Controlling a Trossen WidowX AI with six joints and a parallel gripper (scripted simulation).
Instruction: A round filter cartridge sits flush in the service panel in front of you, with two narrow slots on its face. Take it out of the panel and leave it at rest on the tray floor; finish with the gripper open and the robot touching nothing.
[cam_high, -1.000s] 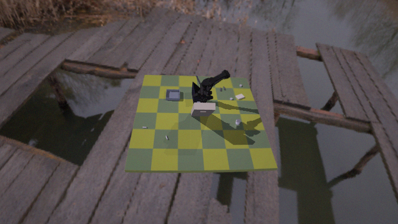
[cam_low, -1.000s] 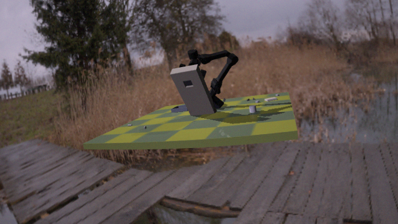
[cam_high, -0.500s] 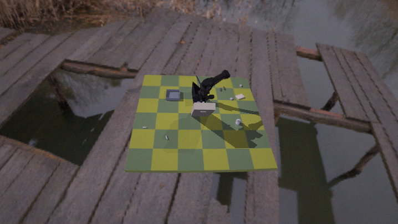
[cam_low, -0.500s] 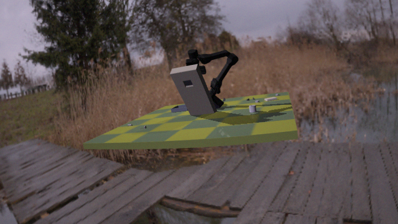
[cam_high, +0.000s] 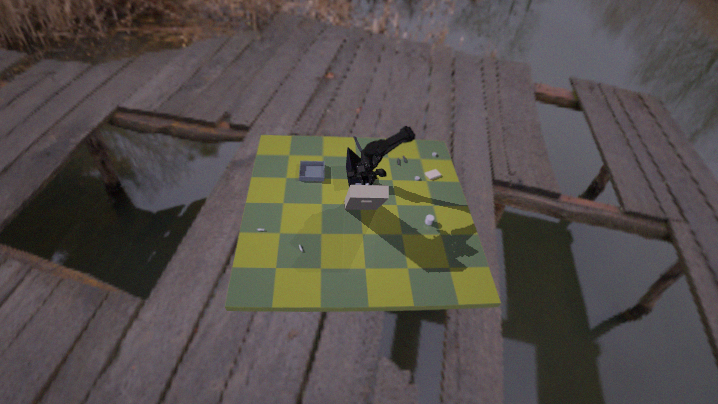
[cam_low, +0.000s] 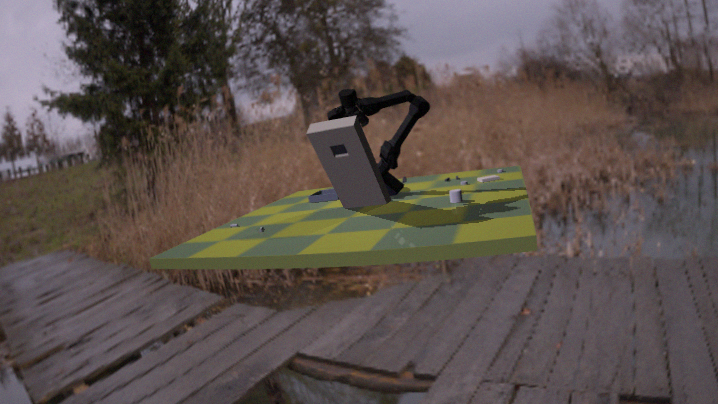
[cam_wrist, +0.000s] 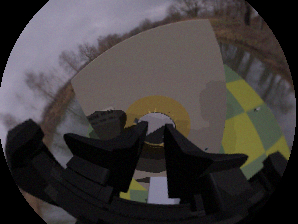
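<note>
The grey service panel (cam_high: 367, 198) (cam_low: 346, 173) (cam_wrist: 160, 60) stands tilted on the checkered board. An ochre ring (cam_wrist: 155, 103) surrounds the pale round filter cartridge (cam_wrist: 159, 119) on the panel's face. My gripper (cam_wrist: 156, 123) is shut on the cartridge, with its two black fingertips at the face. The fingertips cover the slots, and how far the cartridge sits in or out of the panel cannot be told. The panel hides the cartridge and the fingertips in the top and exterior views. The blue-grey tray (cam_high: 312, 179) (cam_low: 322, 197) stands on the board beside the panel, with nothing visible in it.
A white cylinder (cam_high: 429, 220) (cam_low: 455, 195) stands on the checkered board (cam_high: 343, 286) (cam_low: 301, 258). A flat pale block (cam_high: 433, 174) (cam_low: 488, 178) and several small pieces lie toward the right. Two small pale pieces lie at the left. A pale strip (cam_wrist: 162, 189) shows below the fingers in the wrist view.
</note>
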